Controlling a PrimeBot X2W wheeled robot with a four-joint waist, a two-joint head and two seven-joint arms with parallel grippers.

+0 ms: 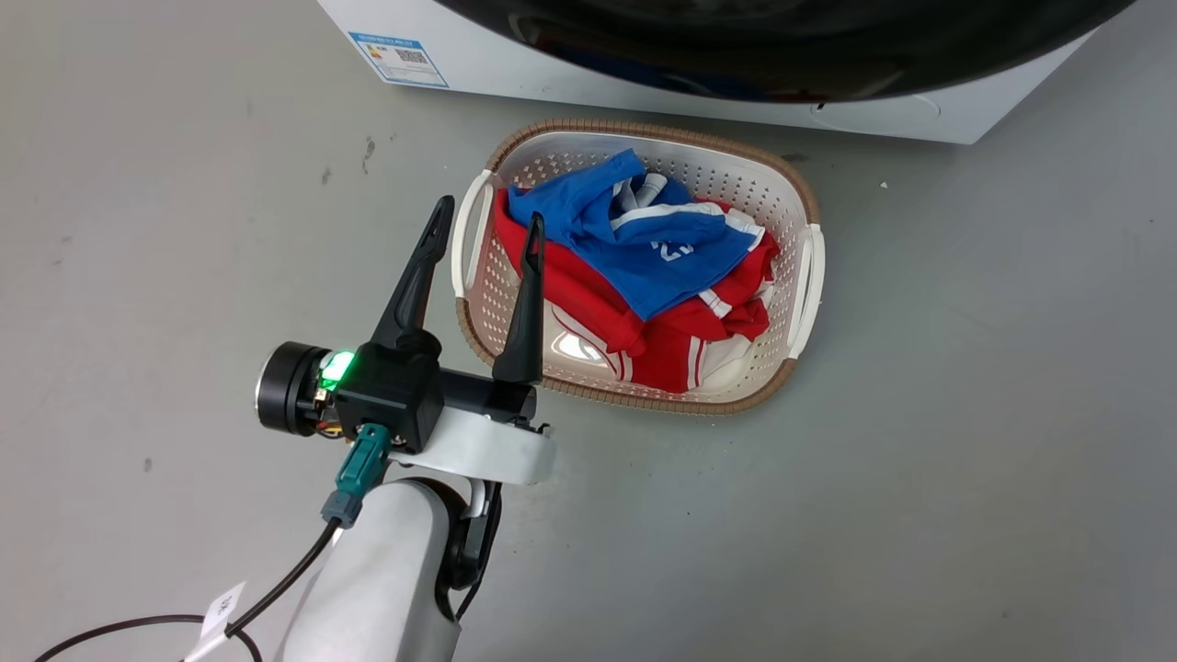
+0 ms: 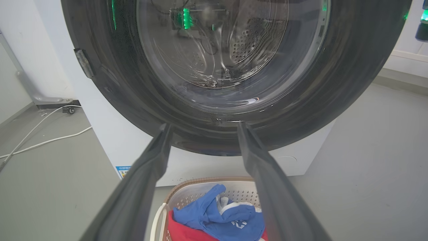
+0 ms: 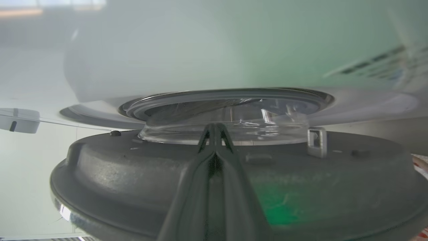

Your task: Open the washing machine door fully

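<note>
Clothes [image 1: 644, 267] lie in a basket [image 1: 798, 179] seemingly before the washing machine [image 1: 515, 66].

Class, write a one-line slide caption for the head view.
Open left gripper hovers by a laundry basket of red and blue clothes before the washing machine.

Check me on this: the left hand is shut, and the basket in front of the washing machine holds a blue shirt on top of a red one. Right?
Not quite: the left hand is open, fingers spread apart, as the head view shows. The rest stands: the basket before the washing machine holds a blue shirt on a red one.
</note>
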